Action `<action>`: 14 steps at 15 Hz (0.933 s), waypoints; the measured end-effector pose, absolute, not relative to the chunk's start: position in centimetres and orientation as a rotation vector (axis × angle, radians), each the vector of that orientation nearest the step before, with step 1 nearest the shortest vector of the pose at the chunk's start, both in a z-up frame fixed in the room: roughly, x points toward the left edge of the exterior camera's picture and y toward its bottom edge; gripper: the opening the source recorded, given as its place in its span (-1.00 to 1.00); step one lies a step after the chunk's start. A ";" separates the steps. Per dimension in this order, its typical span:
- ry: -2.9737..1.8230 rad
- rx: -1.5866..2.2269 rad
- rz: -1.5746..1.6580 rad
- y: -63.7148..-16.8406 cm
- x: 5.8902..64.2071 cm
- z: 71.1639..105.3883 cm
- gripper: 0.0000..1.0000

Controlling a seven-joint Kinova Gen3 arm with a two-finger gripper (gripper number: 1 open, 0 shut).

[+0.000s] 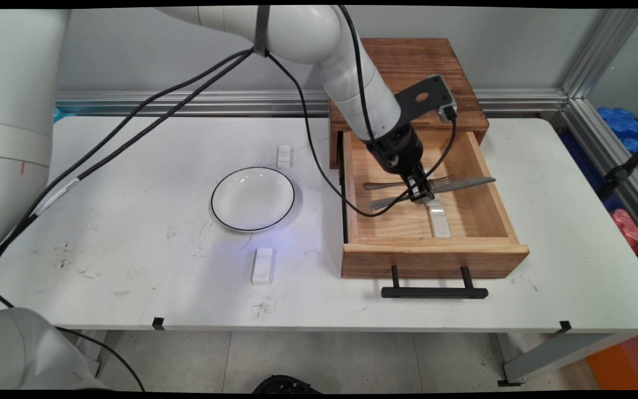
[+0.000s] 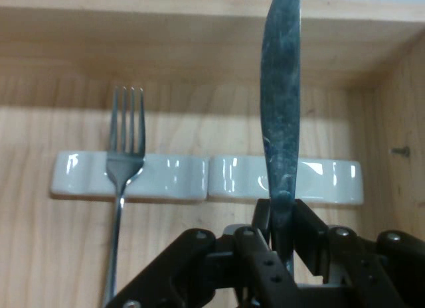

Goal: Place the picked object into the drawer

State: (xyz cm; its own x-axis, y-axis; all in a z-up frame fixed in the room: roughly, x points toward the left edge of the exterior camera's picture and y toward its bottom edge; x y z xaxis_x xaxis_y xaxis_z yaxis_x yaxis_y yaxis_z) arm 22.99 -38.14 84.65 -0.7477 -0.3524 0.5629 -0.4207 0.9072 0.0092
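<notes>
My gripper (image 1: 422, 191) is down inside the open wooden drawer (image 1: 432, 256) and is shut on a metal knife (image 1: 463, 184). In the hand view the gripper (image 2: 282, 218) pinches the knife (image 2: 280, 109) by its lower part, and the blade points away toward the drawer's right side wall. A fork (image 1: 402, 183) lies in the drawer beside the knife. The fork (image 2: 125, 162) rests with its neck across a white ceramic cutlery rest (image 2: 136, 176). A second white rest (image 2: 319, 180) lies under the knife's line. The knife looks lifted slightly above the rests.
The drawer belongs to a wooden cabinet (image 1: 407, 61) at the table's back. Its black handle (image 1: 434, 292) juts toward the near edge. A white plate with a dark rim (image 1: 252, 198) sits left of the drawer. Small white blocks lie behind it (image 1: 284, 155) and in front (image 1: 262, 265).
</notes>
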 end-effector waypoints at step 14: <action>-2.519 0.520 0.133 -37.7 22.4 81.8 -1.00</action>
State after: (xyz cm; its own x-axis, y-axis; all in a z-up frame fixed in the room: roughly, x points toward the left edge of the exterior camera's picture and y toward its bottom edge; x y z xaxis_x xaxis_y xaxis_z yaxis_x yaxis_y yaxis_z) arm 22.39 -37.75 81.78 -0.7691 -0.3363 0.5435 -0.3916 0.9200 0.0152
